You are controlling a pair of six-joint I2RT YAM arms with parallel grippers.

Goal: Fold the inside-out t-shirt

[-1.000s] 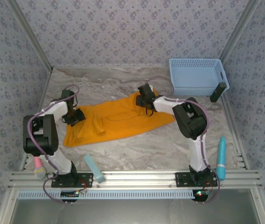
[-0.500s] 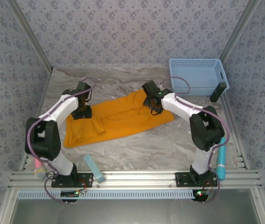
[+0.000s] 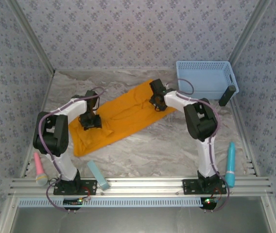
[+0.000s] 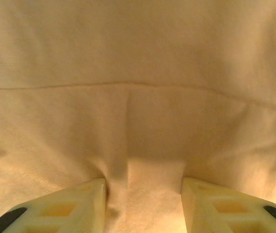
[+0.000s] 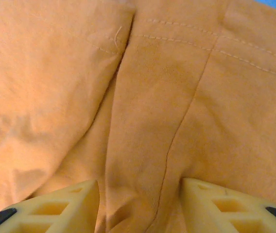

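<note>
Patterned blue-grey walls (image 3: 128,34) close in a marbled table (image 3: 143,150) on three sides. One orange-yellow t-shirt (image 3: 123,116) lies on the middle of the table, stretched in a slanted band from near left to far right. Its far right end stops just short of the one light blue basket (image 3: 203,63) in the far right corner. One dark stick (image 3: 227,96) leans against the near right side of the basket.

Three other small items lie toward the near edge. They are one pink handle (image 3: 39,167) at the left, one pale blue bar (image 3: 98,175) just right of the left arm's base, and one teal handle (image 3: 231,164) at the right.

Two arms reach in from the near edge. The left gripper (image 3: 90,121) sits on the left part of the t-shirt. In the left wrist view its two cream fingers (image 4: 79,199) stand partly apart over the cloth.

The right gripper (image 3: 156,101) rests on the far right end of the t-shirt. In the right wrist view its fingers (image 5: 65,204) stand partly apart with a seam and folds of cloth running between them. I cannot tell whether they grip it.
</note>
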